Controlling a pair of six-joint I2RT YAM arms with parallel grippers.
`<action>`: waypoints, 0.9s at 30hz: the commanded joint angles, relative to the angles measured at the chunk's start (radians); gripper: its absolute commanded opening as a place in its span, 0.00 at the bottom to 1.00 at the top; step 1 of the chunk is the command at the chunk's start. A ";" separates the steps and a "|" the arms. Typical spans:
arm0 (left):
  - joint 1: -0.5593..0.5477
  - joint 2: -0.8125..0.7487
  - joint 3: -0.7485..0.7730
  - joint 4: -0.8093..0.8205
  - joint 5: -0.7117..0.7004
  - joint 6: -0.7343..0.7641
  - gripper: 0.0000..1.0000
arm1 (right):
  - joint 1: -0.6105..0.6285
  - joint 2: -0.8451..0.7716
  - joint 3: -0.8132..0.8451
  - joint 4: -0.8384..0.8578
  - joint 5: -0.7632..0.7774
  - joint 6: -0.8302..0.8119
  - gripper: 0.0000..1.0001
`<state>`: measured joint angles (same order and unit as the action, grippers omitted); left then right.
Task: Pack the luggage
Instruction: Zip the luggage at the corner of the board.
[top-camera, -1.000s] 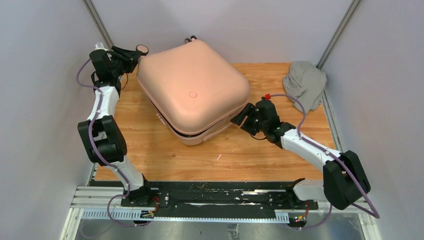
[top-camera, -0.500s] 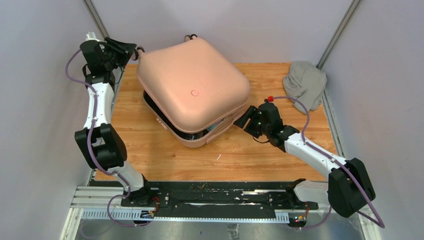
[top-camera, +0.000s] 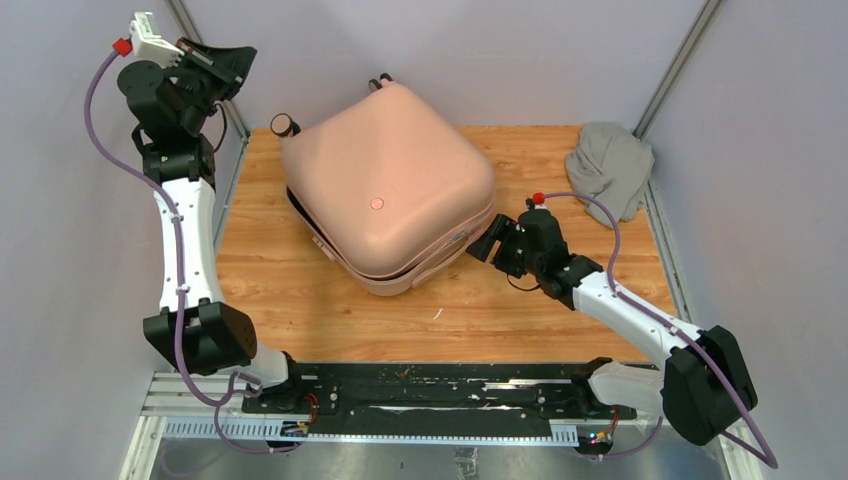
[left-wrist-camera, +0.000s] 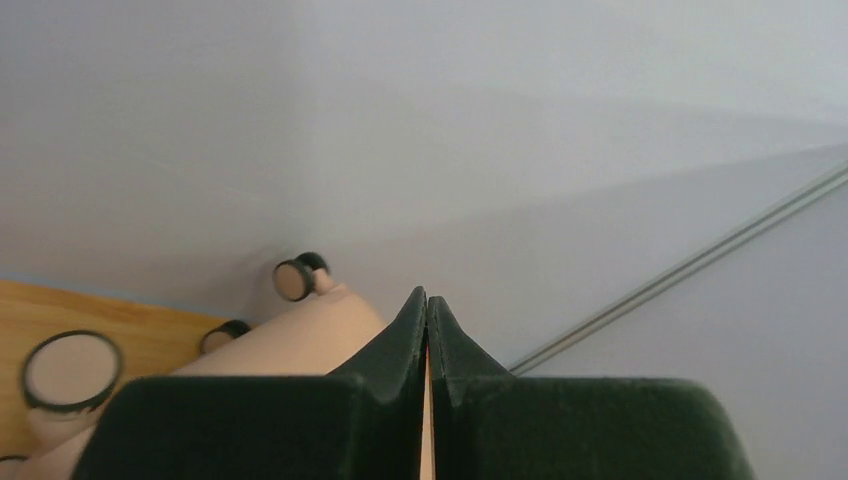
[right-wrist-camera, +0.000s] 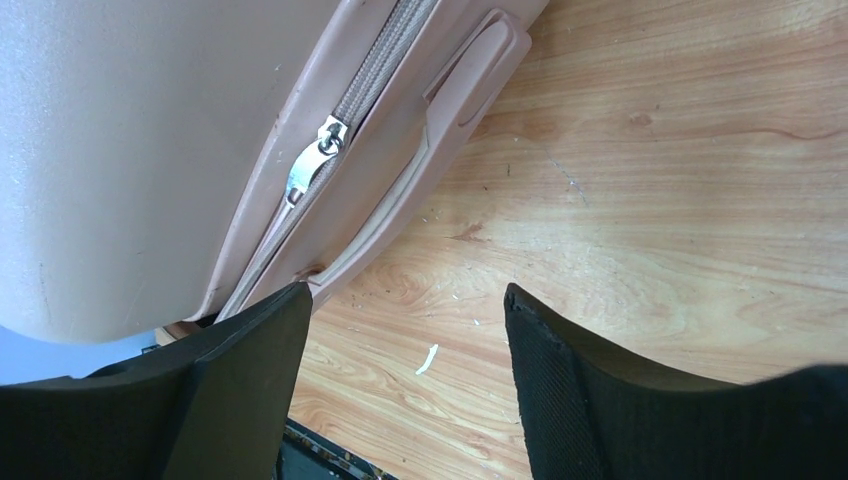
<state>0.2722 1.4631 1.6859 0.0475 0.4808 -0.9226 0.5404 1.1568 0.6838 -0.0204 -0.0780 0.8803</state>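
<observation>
The luggage (top-camera: 385, 195) lies on the wooden worktop (top-camera: 500, 310), centre-left and towards the far side, and its pink lid has dropped. The dark gap along the near-left edge is narrower than a moment ago, though a black slit still shows there. It sits diagonally, emblem (top-camera: 377, 203) facing up. Its long axis runs from far left to near right, and the end with the caster wheels (top-camera: 285, 124) points to the far-left corner. The left gripper (top-camera: 240, 55) was at that wheeled corner of the lid a moment ago. Now it has swung up and off to the far left, well clear of the shell, its jaws pressed together on nothing. The right gripper (top-camera: 480, 245) is just beside the near-right end with its jaws spread wide. The right wrist view shows the zipper pull (right-wrist-camera: 310, 165) and the moulded handle (right-wrist-camera: 440, 150) just ahead of them, untouched. A grey cloth (top-camera: 610, 165) lies crumpled in the far-right corner, well apart.
</observation>
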 joint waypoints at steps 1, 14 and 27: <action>0.020 0.025 -0.016 -0.169 0.019 0.222 0.05 | 0.016 -0.021 0.007 -0.035 0.030 -0.040 0.75; 0.099 -0.019 -0.249 -0.235 0.050 0.436 0.17 | 0.055 0.184 0.153 -0.023 0.146 0.048 0.68; 0.136 -0.033 -0.372 -0.245 0.078 0.502 0.20 | 0.079 0.213 0.190 0.007 0.159 0.091 0.67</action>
<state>0.3813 1.4376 1.3586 -0.2035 0.5426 -0.4561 0.6025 1.3735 0.8482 -0.0216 0.0360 0.9432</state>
